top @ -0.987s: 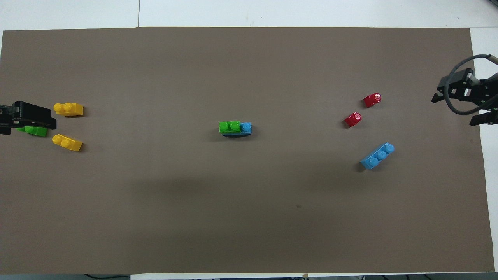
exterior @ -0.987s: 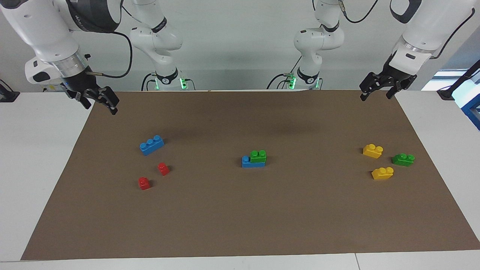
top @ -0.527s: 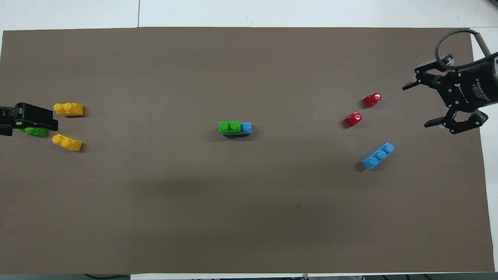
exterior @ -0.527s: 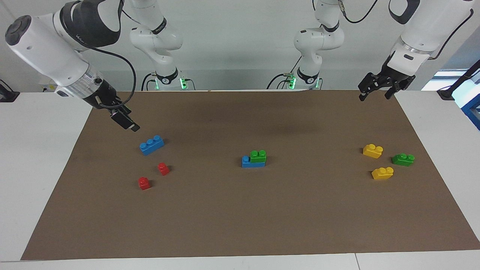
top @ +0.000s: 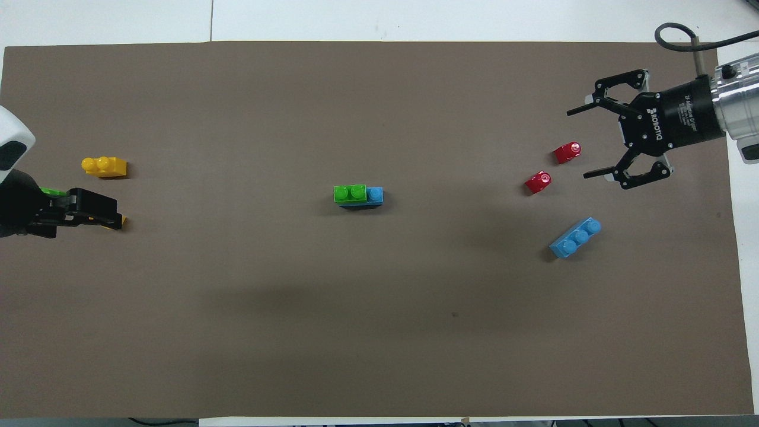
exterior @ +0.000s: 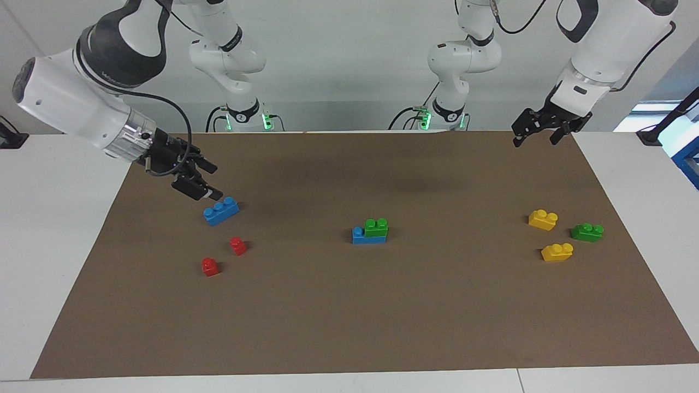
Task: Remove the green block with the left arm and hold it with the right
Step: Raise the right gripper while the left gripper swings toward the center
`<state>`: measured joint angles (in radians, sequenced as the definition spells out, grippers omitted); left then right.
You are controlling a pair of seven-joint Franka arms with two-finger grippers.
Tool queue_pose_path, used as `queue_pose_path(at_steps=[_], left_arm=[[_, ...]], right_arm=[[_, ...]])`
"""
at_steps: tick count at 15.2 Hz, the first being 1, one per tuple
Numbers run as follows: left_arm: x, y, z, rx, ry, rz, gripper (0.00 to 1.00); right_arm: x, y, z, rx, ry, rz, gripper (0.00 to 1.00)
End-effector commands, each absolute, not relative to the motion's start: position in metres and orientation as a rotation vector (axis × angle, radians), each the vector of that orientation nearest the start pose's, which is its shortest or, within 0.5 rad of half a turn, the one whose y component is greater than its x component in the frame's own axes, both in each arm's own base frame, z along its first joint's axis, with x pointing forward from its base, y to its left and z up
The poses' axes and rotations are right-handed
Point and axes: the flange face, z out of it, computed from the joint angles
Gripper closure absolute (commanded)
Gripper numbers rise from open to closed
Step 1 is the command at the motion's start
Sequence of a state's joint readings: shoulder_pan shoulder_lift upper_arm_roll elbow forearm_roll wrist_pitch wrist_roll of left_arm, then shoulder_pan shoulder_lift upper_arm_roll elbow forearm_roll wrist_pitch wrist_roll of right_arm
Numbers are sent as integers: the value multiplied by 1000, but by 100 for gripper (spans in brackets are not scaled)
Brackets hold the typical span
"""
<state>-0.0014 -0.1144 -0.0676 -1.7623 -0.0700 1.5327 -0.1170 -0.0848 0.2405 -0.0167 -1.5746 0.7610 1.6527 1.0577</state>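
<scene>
The green block (exterior: 376, 226) sits stacked on one end of a three-stud blue brick (exterior: 367, 237) in the middle of the brown mat; both also show in the overhead view, the green block (top: 350, 193) on the blue brick (top: 375, 194). My right gripper (exterior: 213, 182) is open and empty, raised over the mat next to a loose blue brick; in the overhead view it (top: 578, 143) hangs by the red blocks. My left gripper (exterior: 534, 141) is open and empty, raised over the left arm's end of the mat; it also shows in the overhead view (top: 109, 210).
A loose blue brick (exterior: 220, 211) and two red blocks (exterior: 238, 245) (exterior: 209, 266) lie toward the right arm's end. Two yellow bricks (exterior: 543, 219) (exterior: 557, 251) and a darker green brick (exterior: 587, 232) lie toward the left arm's end. White table (exterior: 49, 229) surrounds the mat.
My right arm has swung in from the mat's corner, and its gripper now points toward the middle, close to the loose blue brick. My left gripper has shifted slightly toward the middle.
</scene>
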Motion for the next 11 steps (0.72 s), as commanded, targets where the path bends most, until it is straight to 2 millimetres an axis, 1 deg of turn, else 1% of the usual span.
queue_pose_path(at_steps=[1,2,3,4,5,8,11], left_arm=[[485,-48,580,-3223,-155,202,0],[481,-49,577,-3223,-222,199,0],[480,-59,574,-3217,-321,206,0],[475,-73,571,-3204,-369,220,0],[471,-83,568,-3195,-390,228,0],[462,-108,561,-3173,-500,210,0],[453,-133,555,-3151,-629,175,0]], right_arm=[[644,11,505,-1856,1565,633,0],[648,18,501,-1841,1572,629,0],[651,29,498,-1822,1576,639,0],[653,37,495,-1808,1580,648,0],[653,42,493,-1800,1588,661,0],[649,80,488,-1840,1566,709,0],[642,92,478,-1868,1548,764,0]])
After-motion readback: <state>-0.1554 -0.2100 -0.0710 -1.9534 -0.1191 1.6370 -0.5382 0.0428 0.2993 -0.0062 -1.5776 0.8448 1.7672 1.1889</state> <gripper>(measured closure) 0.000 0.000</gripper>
